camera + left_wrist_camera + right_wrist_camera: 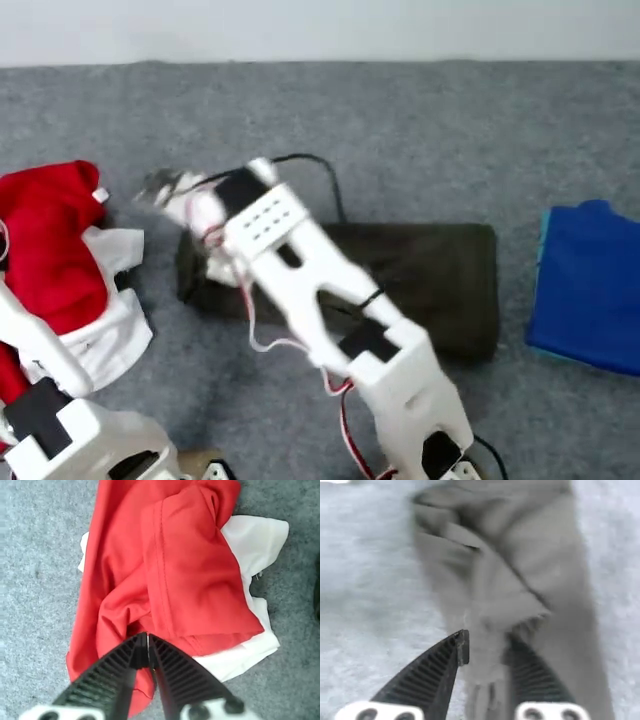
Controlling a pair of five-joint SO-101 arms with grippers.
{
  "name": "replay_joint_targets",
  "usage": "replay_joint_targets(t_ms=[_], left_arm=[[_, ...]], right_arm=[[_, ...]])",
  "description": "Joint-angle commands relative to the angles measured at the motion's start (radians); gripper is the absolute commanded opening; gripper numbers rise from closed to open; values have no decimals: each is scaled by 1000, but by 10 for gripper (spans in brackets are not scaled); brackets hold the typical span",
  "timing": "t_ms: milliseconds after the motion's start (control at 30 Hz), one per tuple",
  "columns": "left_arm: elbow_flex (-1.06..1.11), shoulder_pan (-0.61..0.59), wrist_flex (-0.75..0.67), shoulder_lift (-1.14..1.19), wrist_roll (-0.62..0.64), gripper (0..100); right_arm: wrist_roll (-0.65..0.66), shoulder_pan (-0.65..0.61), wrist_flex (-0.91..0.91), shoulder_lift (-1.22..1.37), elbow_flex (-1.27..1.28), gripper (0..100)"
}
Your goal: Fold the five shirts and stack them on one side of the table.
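Note:
A crumpled red shirt lies on top of a white shirt at the table's left side, also visible in the high view as the red shirt on the white shirt. My left gripper hangs shut just above the red cloth. A dark olive shirt lies folded flat mid-table. My right gripper is closing on a piece of grey fabric. In the high view the right gripper sits over the olive shirt's left end. A folded blue shirt rests at the right edge.
Grey carpet-like table cover stretches bare across the back. The right arm's white links cross over the olive shirt. The left arm's base stands at the front left corner.

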Motion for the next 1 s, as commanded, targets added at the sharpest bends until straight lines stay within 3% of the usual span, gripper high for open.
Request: replay_joint_targets(t_ms=[0,100,300,467,600,833,967], left_arm=[[-7,23,-21,-54,-6,15],[-7,38,-21,-54,-6,15],[-7,44,-23,-54,-6,15],[-7,44,-20,-54,-6,15],[-7,44,-20,-54,-6,15],[-7,44,-15,-63,-3,15],[-7,44,-5,-66,-2,15]], right_arm=[[-8,-35,8,24,-43,20],[3,-22,-62,97,-43,13],[203,93,-317,188,-71,11],[213,117,-386,191,-164,11],[210,105,-320,191,-187,11],[203,71,-33,173,-209,11],[94,76,82,154,-233,10]])
